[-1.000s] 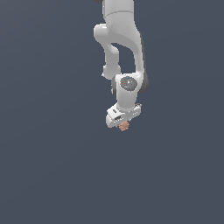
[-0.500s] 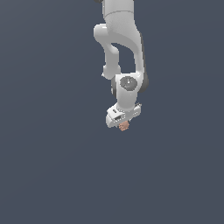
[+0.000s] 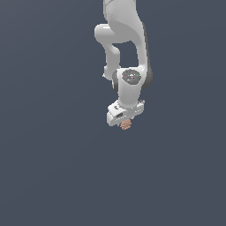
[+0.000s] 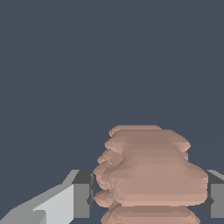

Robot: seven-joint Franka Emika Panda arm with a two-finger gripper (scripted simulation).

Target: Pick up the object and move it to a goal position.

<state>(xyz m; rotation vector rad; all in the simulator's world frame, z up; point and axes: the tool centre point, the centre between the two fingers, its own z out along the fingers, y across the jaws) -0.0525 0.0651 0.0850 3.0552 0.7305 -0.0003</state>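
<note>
I have the arm [image 3: 126, 53] hanging down from twelve o'clock in the exterior view, its white links folded and the wrist pointing down. The gripper [image 3: 125, 124] sits just below the middle of that view, against a plain dark grey-blue background.

The object [image 3: 126, 125] is a small pinkish-tan lump poking out at the six o'clock side of the gripper, tucked right under its white body. From here I see only its lower bumps; the rest is hidden by the hand.

In the wrist view the object [image 4: 151, 175] fills the space between the two fingers, its ridged, layered surface running across the gap. One finger [image 4: 81, 199] presses against its one side and the other [image 4: 215, 197] touches the opposite side. So the jaws are closed on the object but held wide apart by its width, holding it.
</note>
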